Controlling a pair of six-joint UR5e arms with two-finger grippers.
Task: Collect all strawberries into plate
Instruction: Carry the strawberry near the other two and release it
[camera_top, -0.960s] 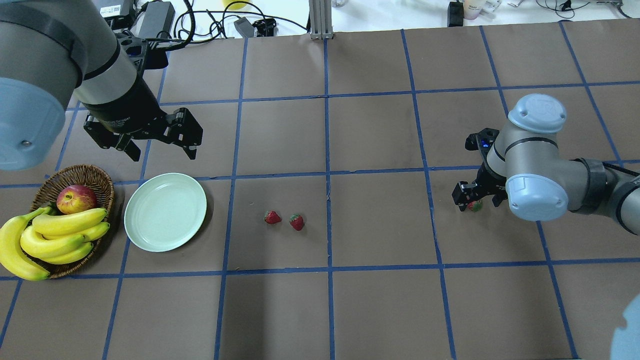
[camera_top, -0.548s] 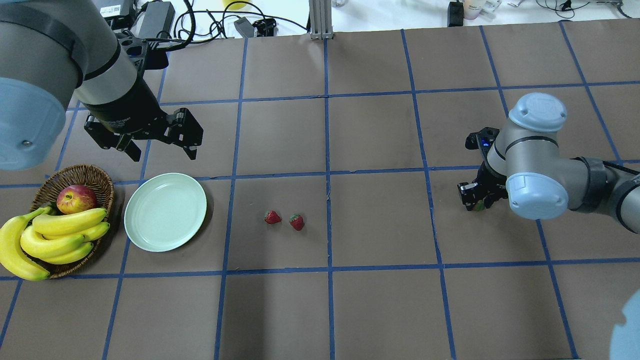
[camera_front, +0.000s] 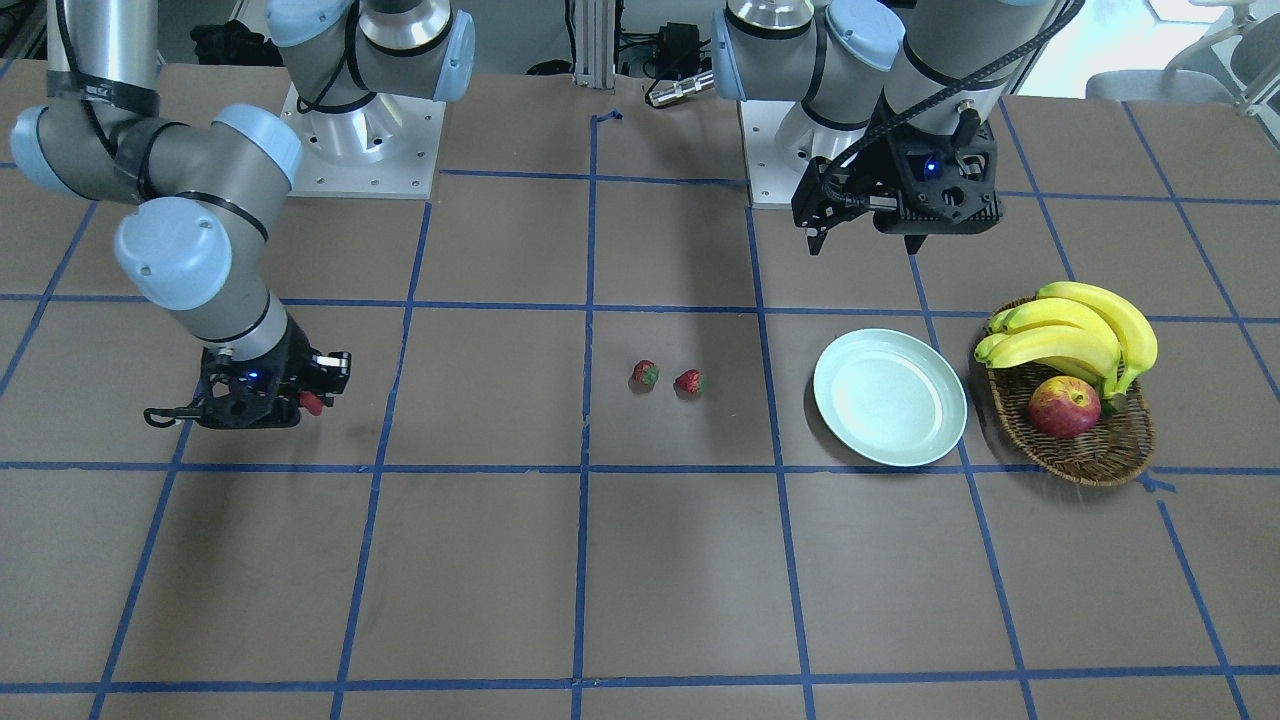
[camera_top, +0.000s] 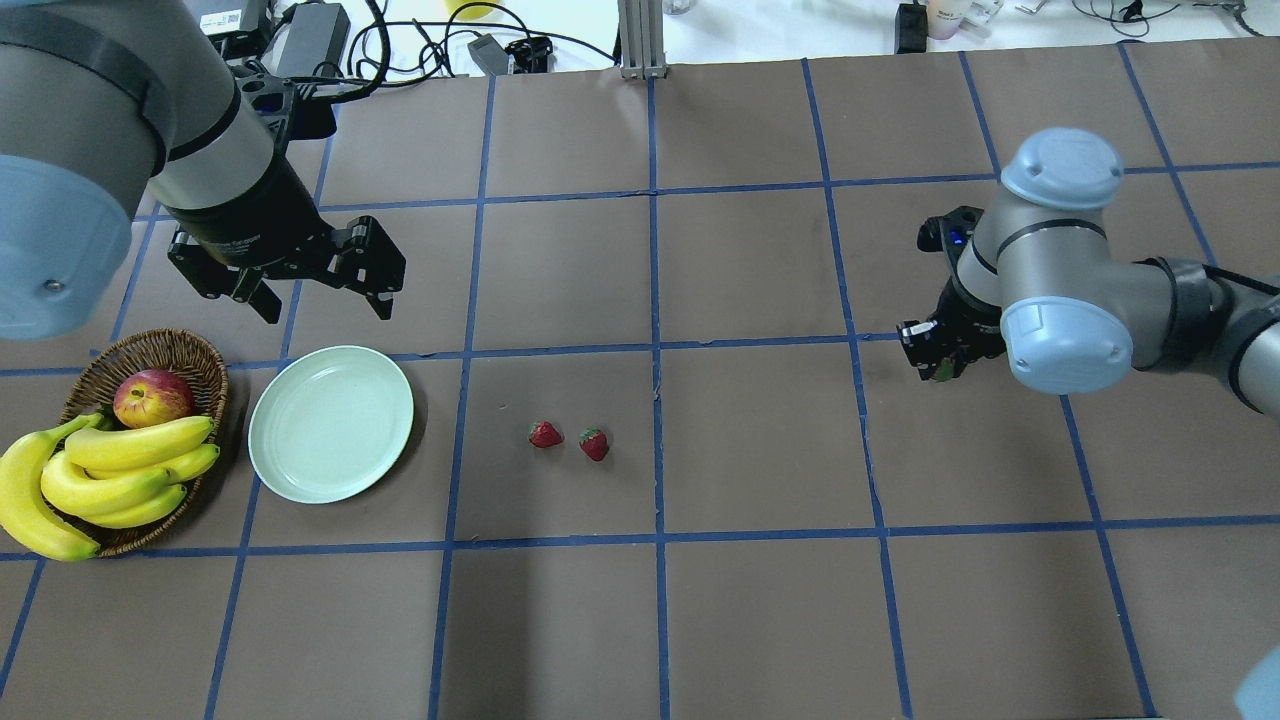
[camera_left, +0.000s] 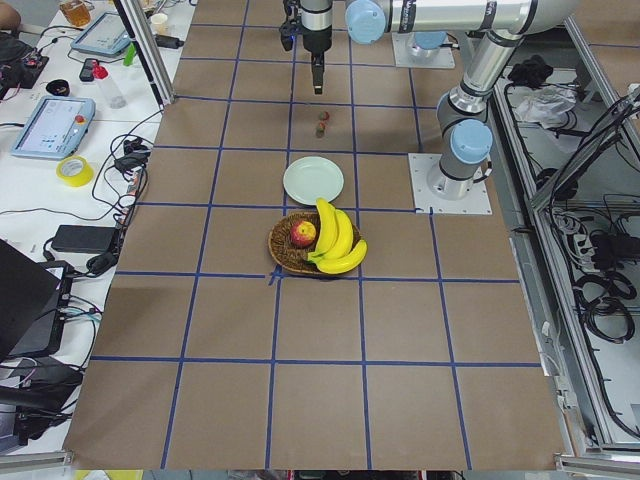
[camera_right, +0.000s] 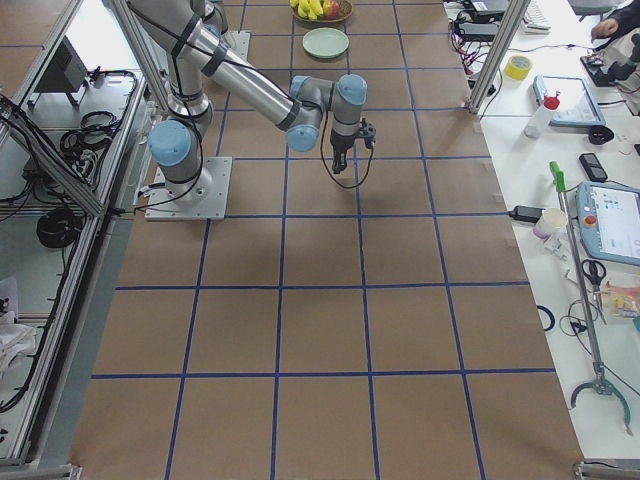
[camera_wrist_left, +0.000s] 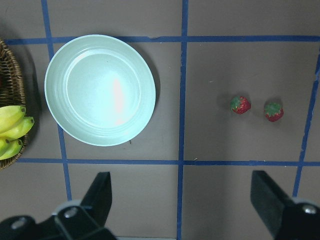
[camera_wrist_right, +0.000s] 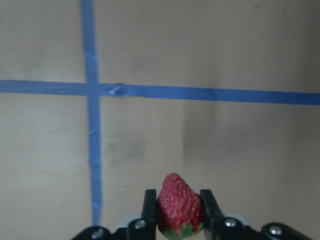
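You are watching right claw (camera_wrist_right: 179, 210) pinching one strawberry (camera_wrist_right: 178, 196), left claw (camera_wrist_left: 182, 200) gaping empty; plate (camera_top: 330, 425) holding none, two strawberries (camera_top: 545, 434) (camera_top: 594, 444) lying mid-table.

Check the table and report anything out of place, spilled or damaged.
Nothing stands out. Two strawberries lie whole on the table near the plate, which sits flat and empty. The third strawberry is pinched between the right gripper's fingers. The bananas and apple rest in the basket.
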